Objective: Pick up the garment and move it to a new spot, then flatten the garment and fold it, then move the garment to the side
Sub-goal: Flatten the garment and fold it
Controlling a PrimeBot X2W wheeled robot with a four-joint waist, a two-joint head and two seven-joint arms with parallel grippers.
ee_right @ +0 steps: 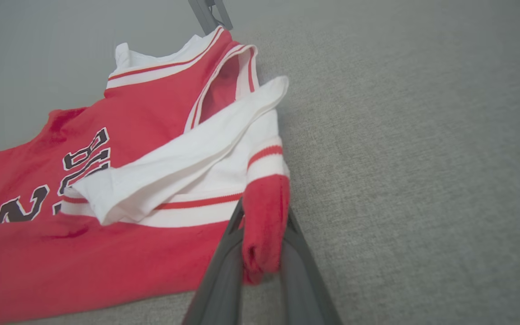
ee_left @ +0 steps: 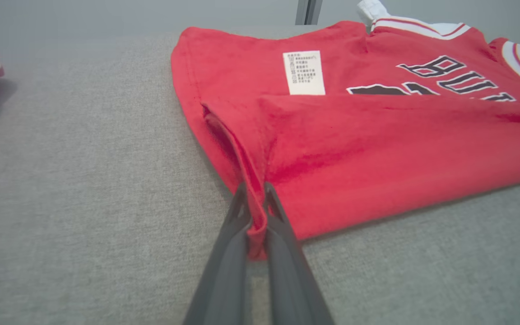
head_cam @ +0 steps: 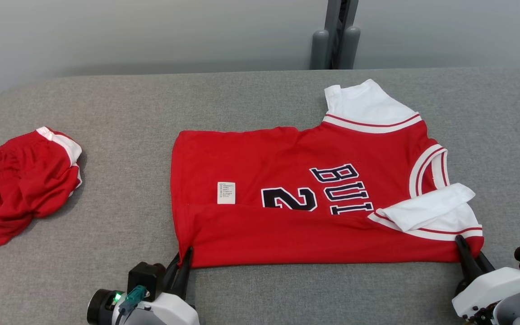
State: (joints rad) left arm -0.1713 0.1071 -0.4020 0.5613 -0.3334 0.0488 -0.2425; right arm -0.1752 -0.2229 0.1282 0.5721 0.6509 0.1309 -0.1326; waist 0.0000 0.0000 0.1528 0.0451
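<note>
Head view, grey table (head_cam: 260, 99), red jersey (head_cam: 287, 225) spread at centre with near edge folded over, red shorts (head_cam: 20, 185) bunched at 9 o'clock, left pincer (head_cam: 184, 258) clamped on jersey's 7 o'clock corner, right pincer (head_cam: 467, 251) pinching jersey's 5 o'clock corner.

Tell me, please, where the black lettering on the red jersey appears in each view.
Head view: the lettering lies right of centre on the jersey.
Left wrist view: the lettering is at the upper right.
Right wrist view: the lettering is at the left, beside the white sleeve.
Shared landmark: the black number 2 next to it.
</note>
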